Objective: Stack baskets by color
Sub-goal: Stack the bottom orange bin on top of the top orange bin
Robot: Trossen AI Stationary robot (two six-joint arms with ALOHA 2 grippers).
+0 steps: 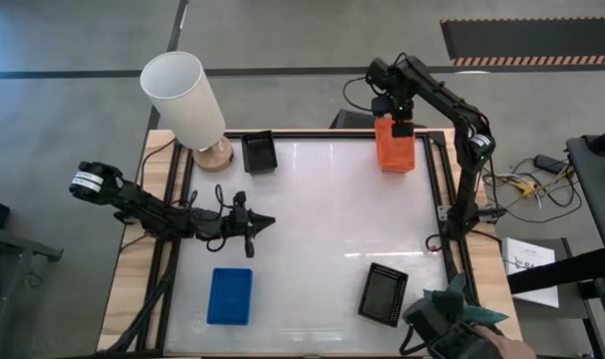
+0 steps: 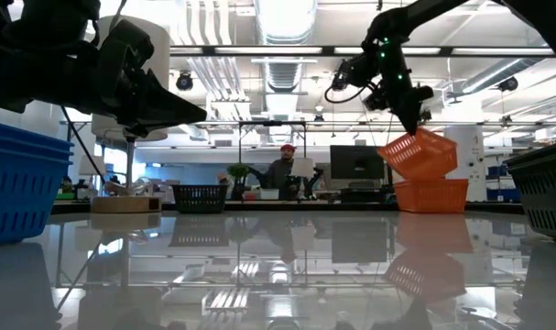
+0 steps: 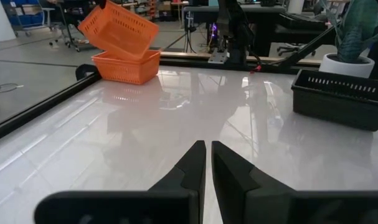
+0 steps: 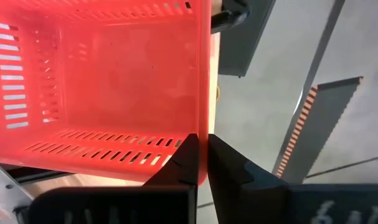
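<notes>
My right gripper [image 4: 203, 155] hangs over the table's far right corner, shut on a tilted orange basket [image 2: 422, 153]. Right under it a second orange basket [image 2: 430, 194] stands on the table; whether the two touch I cannot tell. My left gripper [image 3: 208, 163] is shut on nothing and points level over the table's left middle [image 1: 267, 221]. A blue basket [image 1: 229, 296] lies at the near left. One black basket [image 1: 259, 152] stands at the far edge and another [image 1: 383, 294] at the near right. My right gripper pinches the rim of the orange basket's far wall [image 4: 204, 127], one finger inside the basket [image 4: 187, 157] and one outside [image 4: 225, 159]. The fingers come from above, pointing steeply down. The basket hangs tilted, lifted clear of the table, low corner [image 2: 397, 176] by the lower basket's rim.
A white lampshade [image 1: 185, 97] on a wooden foot stands at the far left corner. A green plant [image 1: 452, 317] sits at the near right corner beside the black basket. The white tabletop [image 1: 322, 229] between the baskets is bare. People and desks show in the room behind.
</notes>
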